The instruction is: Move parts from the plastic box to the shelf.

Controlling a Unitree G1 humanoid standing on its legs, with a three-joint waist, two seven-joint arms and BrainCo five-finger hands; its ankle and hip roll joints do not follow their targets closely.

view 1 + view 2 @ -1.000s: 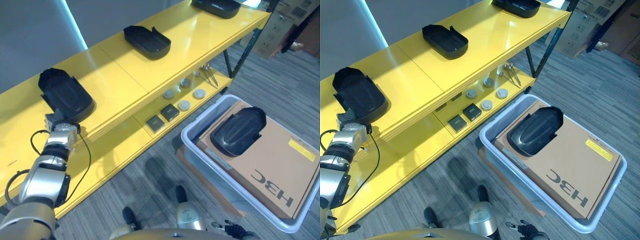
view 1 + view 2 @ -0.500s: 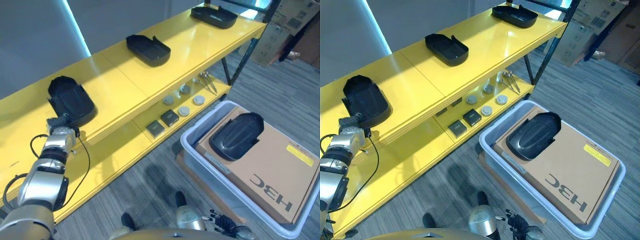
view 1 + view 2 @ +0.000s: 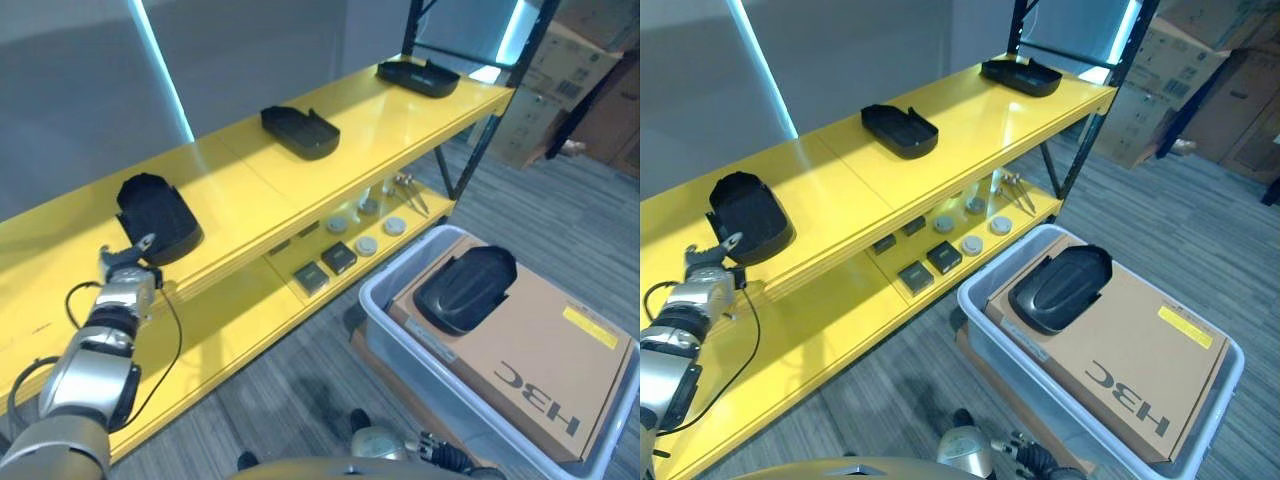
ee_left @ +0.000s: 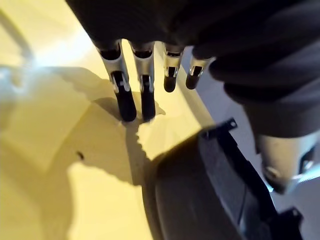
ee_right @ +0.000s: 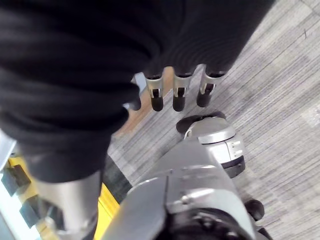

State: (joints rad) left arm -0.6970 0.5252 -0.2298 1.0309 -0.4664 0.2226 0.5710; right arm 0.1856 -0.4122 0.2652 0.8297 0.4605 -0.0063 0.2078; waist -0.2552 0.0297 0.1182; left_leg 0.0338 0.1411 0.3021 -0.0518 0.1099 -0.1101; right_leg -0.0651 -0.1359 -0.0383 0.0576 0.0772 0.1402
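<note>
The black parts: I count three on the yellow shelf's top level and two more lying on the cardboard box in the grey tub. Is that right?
Not quite. Three black parts do sit on the yellow shelf's top level: the nearest part, a middle part and a far part. But the cardboard box in the grey tub carries one black part, not two, as the right eye view shows.

Three black parts (image 3: 158,214) (image 3: 299,132) (image 3: 417,75) sit on the yellow shelf (image 3: 240,190), and one part (image 3: 465,288) lies in the plastic box (image 3: 385,315).
</note>
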